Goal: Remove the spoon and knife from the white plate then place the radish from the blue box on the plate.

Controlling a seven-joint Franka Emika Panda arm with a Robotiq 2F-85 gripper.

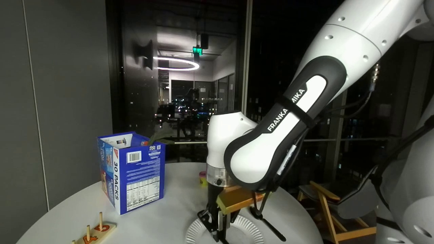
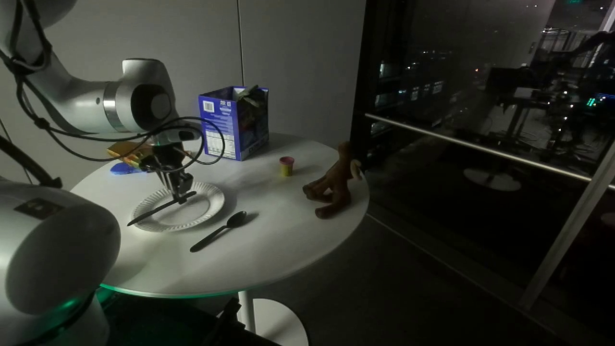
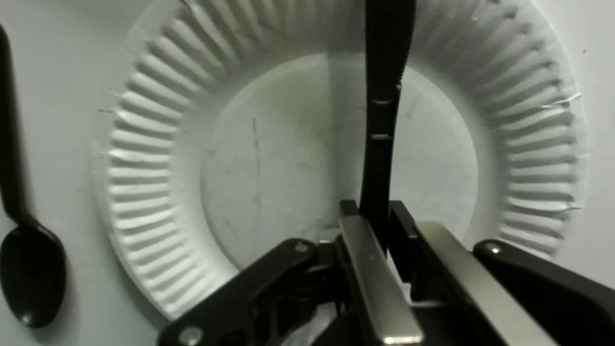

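Nearest in the wrist view was your gripper [image 3: 376,216], its jaws narrow and the handle of the black knife [image 3: 387,62] pinched between the pads. The blade spanned the white plate [image 3: 141,187] and ran past its rim (whether it rested on the flutes or was clear of them, you could not tell).

Risk 1: your hold sat near the handle end, so the long blade was likely to pivot. A drooping tip, or the serrated edge, could have caught the rim and dragged the plate, which looked like light paper.

Risk 2: the spoon [image 2: 216,233] was already off, lying on the table [image 2: 274,240] to the plate's near right in an exterior view. Setting the knife down there might have crossed or shoved it.

Risk 3, for later: the radish [image 2: 251,96] appeared to be in the blue box [image 2: 221,127], far and right of the plate, with only leaves plain above the wall. Closing on leaves alone could have lost it; a knuckle against the side could have tipped the box. Released high, its round body might have rolled.
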